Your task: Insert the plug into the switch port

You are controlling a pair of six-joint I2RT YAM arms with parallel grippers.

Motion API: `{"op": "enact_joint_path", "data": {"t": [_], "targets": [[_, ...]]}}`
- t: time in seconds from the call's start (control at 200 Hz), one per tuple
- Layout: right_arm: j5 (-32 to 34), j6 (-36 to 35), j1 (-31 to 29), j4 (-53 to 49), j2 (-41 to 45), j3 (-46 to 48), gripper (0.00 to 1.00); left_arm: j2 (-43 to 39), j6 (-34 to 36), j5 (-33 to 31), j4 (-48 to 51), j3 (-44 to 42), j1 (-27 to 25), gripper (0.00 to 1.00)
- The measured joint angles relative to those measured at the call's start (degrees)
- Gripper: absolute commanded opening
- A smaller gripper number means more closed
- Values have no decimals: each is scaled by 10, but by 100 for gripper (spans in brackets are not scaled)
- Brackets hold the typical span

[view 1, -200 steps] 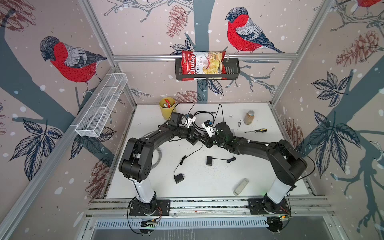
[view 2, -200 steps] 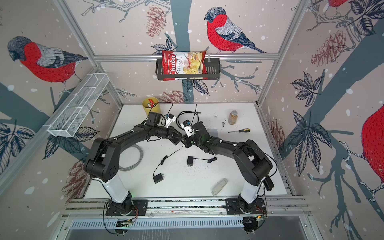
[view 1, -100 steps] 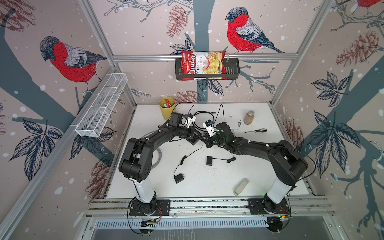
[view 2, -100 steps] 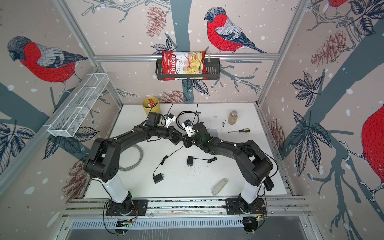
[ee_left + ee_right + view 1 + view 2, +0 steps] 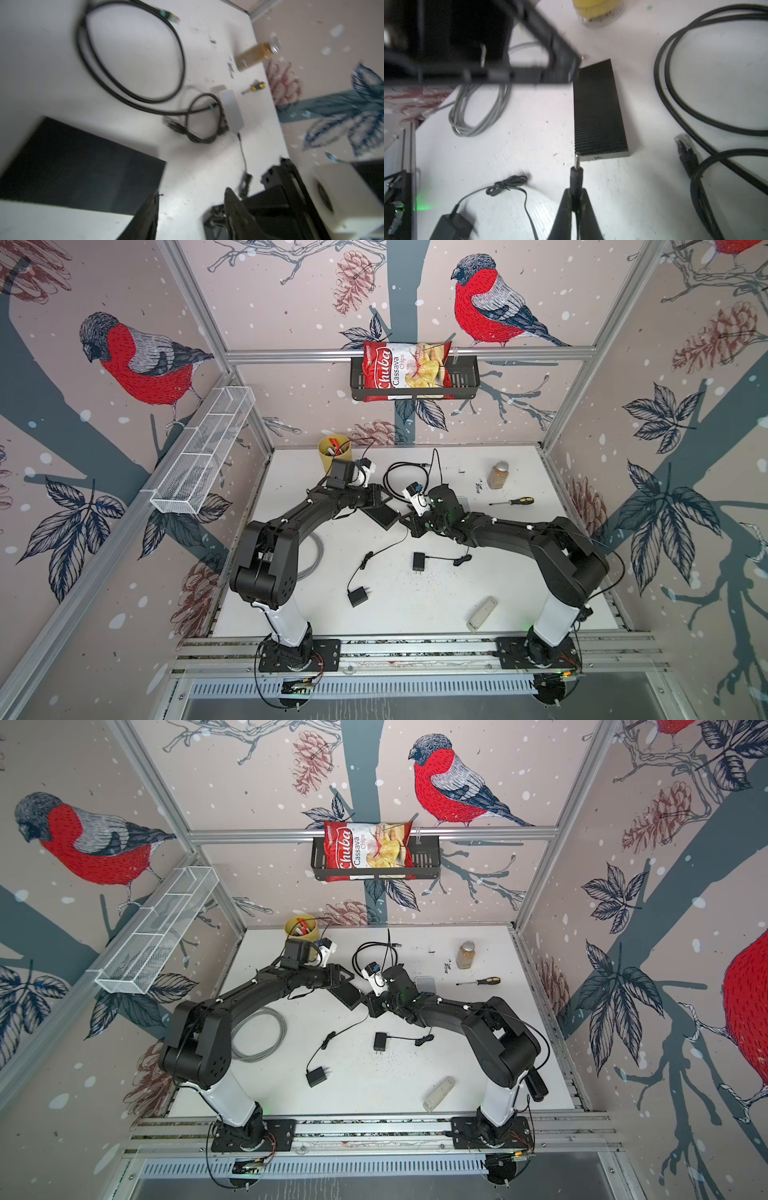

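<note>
your right gripper is clamped on the black body of the plug, its fingers pinched tight around it. the plug's long axis runs straight out from the fingertips. its bare metal tip points away from the gripper, toward the near short end of the switch — the black ribbed box lying flat on the white table. plug and switch lie nearly in line, long axis to long axis, but the tip sits at one corner of that end face, not at its middle. you cannot tell from the wrist view whether it touches. in both top views the switch lies about mid-table, between the two grippers. your left gripper has its fingers spread with nothing between them — one finger is just beside the switch's edge.
</note>
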State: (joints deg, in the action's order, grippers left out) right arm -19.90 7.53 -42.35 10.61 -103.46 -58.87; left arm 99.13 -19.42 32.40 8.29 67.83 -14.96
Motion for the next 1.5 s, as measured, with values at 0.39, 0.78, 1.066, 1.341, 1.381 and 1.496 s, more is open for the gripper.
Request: {"op": "enact_joint_path", "data": {"t": [0.39,0.78,1.066,1.341,1.381,1.496], "targets": [[60,-120,-30,-208,-112,-140,2,132,80,-161,44,85,17,58],[94,-152,-29,-290,-161,-215,3,199,139,-140,44,148,16,57],[105,-164,-29,-304,-177,-242,2,216,176,-116,53,155,13,53],[109,-171,-30,-324,-186,-260,3,222,184,-114,52,163,13,50],[109,-173,-30,-329,-187,-263,3,223,184,-114,52,164,13,49],[109,-177,-30,-341,-192,-273,3,225,184,-114,52,166,12,49]]}}
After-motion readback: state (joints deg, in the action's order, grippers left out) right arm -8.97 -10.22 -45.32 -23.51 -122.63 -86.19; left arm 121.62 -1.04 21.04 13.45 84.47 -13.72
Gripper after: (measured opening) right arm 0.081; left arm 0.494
